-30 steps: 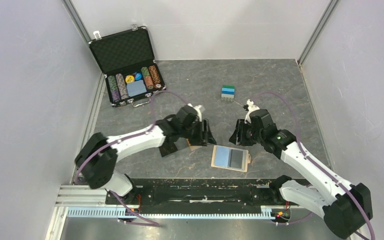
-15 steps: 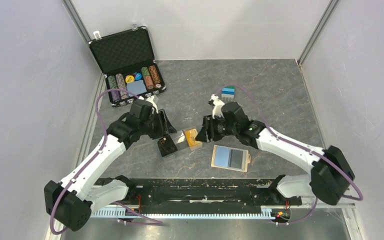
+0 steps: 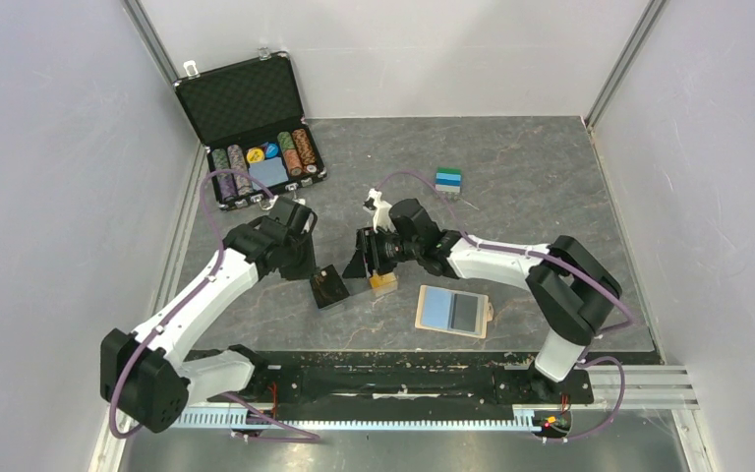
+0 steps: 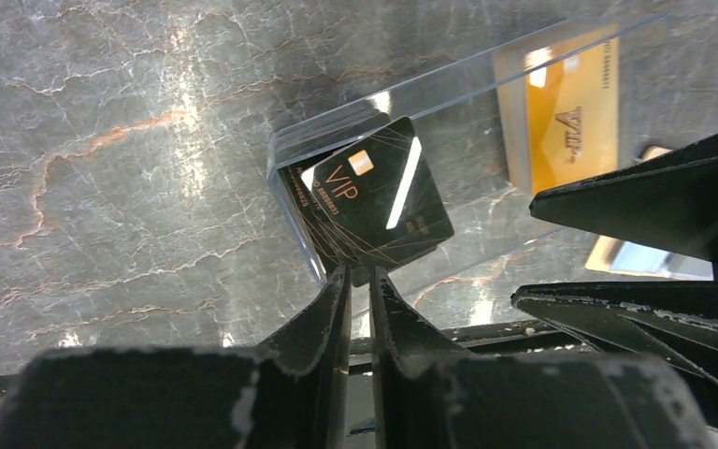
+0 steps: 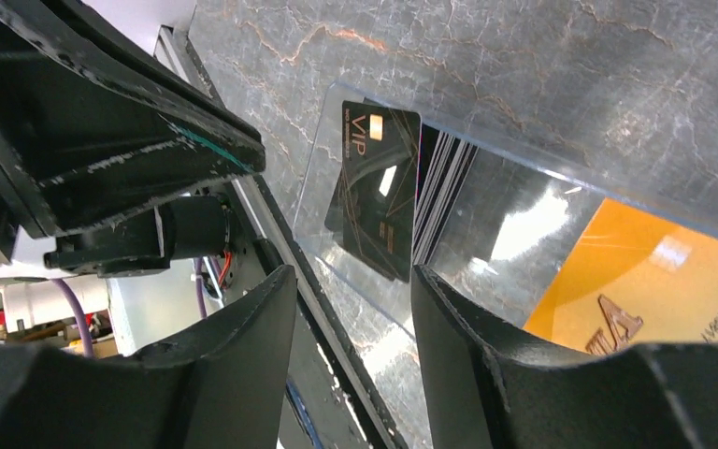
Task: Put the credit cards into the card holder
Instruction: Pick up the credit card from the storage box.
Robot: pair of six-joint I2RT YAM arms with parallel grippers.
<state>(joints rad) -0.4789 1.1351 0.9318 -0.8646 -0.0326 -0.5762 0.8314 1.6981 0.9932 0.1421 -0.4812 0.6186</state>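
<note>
A clear-lidded box (image 3: 354,285) holds black VIP cards (image 4: 379,201) standing at its left end and gold VIP cards (image 4: 561,117) at its right. The tan card holder (image 3: 420,313) lies open to the right of it, with a blue card (image 3: 439,308) and a dark grey card (image 3: 466,312) in it. My left gripper (image 3: 307,258) is shut, its tips (image 4: 360,281) at the black card's lower corner by the clear wall. My right gripper (image 3: 369,261) is open above the box. Its fingers (image 5: 351,309) hover over the clear lid next to the black cards (image 5: 374,187).
An open black chip case (image 3: 256,138) stands at the back left. A small blue, green and white block (image 3: 448,182) sits behind the right arm. The black front rail (image 3: 393,369) runs close to the box and card holder.
My right gripper swung left from beside the card holder to over the box. My left gripper drew back left off the box, and its fingers have closed.
</note>
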